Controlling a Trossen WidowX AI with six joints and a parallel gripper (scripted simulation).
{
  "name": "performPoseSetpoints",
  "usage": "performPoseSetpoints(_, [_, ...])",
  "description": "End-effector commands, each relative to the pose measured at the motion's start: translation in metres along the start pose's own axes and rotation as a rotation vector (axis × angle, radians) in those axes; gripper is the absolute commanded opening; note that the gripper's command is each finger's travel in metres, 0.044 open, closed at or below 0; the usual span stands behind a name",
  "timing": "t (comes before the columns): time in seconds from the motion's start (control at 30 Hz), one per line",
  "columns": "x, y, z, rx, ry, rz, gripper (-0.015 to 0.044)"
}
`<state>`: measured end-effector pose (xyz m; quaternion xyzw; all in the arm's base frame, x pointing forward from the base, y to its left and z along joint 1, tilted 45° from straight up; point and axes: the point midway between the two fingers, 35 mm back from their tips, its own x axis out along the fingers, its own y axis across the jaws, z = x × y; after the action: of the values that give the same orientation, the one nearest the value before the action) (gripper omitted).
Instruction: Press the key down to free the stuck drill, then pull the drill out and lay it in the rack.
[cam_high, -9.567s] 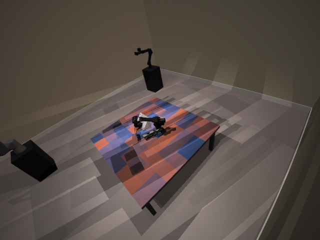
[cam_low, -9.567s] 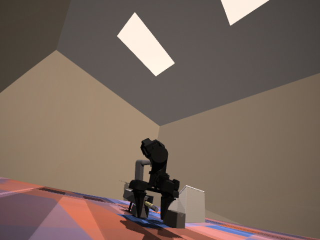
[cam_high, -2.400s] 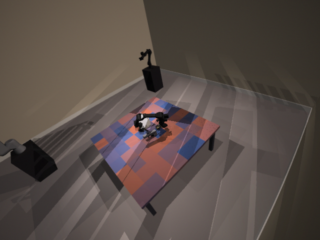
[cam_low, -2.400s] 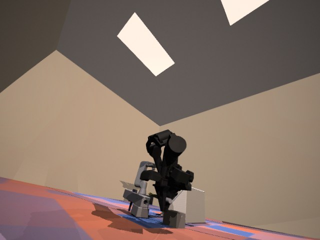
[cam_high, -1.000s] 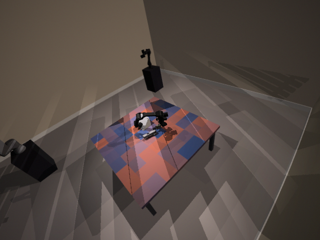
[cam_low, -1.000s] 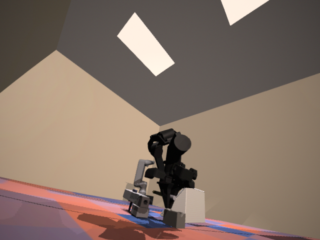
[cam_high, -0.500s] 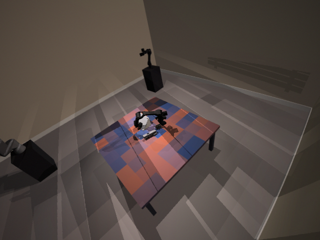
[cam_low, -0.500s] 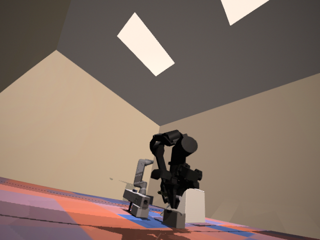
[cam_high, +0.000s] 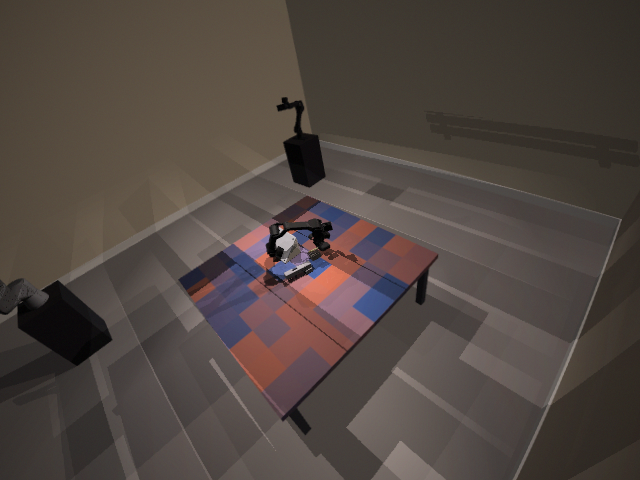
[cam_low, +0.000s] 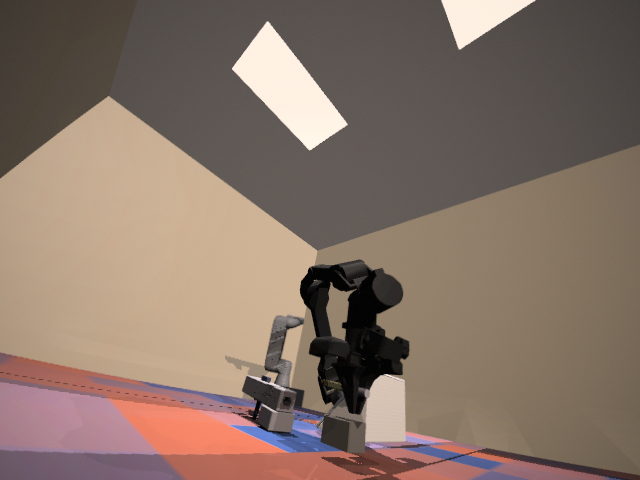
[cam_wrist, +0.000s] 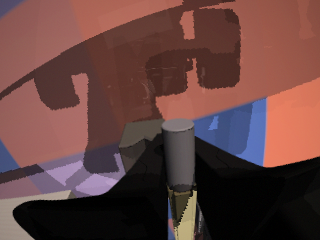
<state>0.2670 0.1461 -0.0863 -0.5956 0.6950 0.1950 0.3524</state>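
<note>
My gripper is shut on the drill, with a grey round shank and gold fluted part. The shank stands up between the fingers in the wrist view; the gold part shows below it. The drill is out of the long pale holder, whose round end hole is open. A small blue part, probably the key, sits on top of the holder. The grey notched rack block is just below the fingers; contact cannot be told.
A second grey block stands beneath the holder. A tall white block stands beside the arm. All are on the patchwork table. Other arms on black pedestals stand away from the table.
</note>
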Motion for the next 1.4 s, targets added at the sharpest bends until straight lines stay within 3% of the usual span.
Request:
performPoseSetpoints(0.0, [-0.002, 0.008, 0.002, 0.001, -0.003, 0.002, 0.0])
performPoseSetpoints(0.37, [-0.004, 0.021, 0.006, 0.001, -0.004, 0.003, 0.0])
performPoseSetpoints(1.37, [0.037, 0.02, 0.006, 0.001, -0.003, 0.002, 0.0])
